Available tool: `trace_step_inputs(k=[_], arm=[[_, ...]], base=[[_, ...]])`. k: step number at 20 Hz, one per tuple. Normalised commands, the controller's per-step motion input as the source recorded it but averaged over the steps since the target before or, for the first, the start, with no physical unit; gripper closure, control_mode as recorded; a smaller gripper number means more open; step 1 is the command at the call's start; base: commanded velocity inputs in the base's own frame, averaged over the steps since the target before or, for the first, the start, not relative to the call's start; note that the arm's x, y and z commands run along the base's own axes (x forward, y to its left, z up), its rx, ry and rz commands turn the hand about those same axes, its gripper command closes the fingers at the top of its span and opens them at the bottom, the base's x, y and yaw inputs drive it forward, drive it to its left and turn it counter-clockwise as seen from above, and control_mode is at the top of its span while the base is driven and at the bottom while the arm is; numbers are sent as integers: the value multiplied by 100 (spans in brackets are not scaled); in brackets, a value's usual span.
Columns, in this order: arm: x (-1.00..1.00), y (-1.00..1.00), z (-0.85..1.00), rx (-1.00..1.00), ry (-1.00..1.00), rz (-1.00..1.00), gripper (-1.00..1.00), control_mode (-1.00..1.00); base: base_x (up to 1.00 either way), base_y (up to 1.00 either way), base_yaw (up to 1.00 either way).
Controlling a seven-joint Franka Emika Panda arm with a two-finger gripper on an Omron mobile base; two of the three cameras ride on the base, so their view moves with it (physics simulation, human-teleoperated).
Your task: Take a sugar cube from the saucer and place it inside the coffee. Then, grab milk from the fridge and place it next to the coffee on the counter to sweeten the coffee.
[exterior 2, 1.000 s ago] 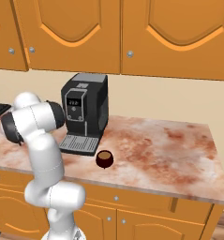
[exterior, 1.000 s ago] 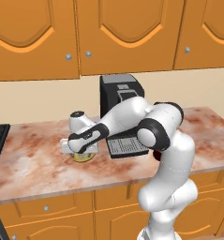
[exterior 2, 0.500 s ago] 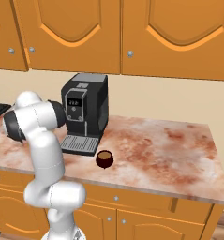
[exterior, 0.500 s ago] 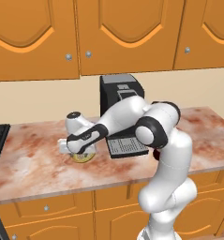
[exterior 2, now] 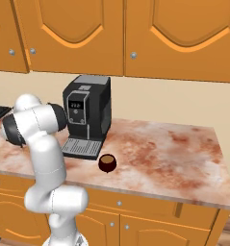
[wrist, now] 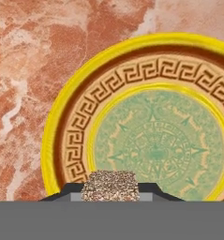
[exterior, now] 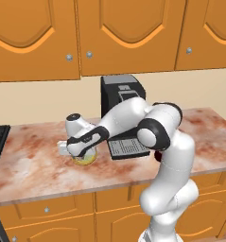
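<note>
Risk sits mainly in the grip right now; my fingers (wrist: 111, 193) are low over the saucer (wrist: 71, 122), and in the hand view the sugar cube (wrist: 110, 185) sits between the two dark tips at the near edge of the saucer's green centre; I judge the fingers clenched on the cube, since the tips appear to touch both its sides, though so little of them shows that the hold could be shallow.

From the left base view the saucer (exterior: 84, 159) lies on the surface (exterior: 34, 160) to the left of the coffee machine (exterior: 121, 94), well apart from it; the coffee (exterior 2: 107, 163) stands in front of the coffee machine (exterior 2: 86, 113), just right of its drip tray (exterior 2: 80, 147), so the cube has to travel across the front of the machine.

What could fail, as I judge it: a cube this tiny may pivot or slip out if only its top edge is pinched; it could drop onto the mottled surface and be hard to find; a fast swing might shake it loose; a low carry might clip the tray or nudge the coffee; releasing off-centre would bounce it off the rim.
</note>
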Motion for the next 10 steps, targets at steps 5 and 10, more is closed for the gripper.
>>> trace_step_inputs(k=[5,10], arm=[[-40,-25,26,0,-13,-4,100,-100],[-50,-63,54,1,-13,-14,100,-100]], base=[[0,0,0],[0,0,0]])
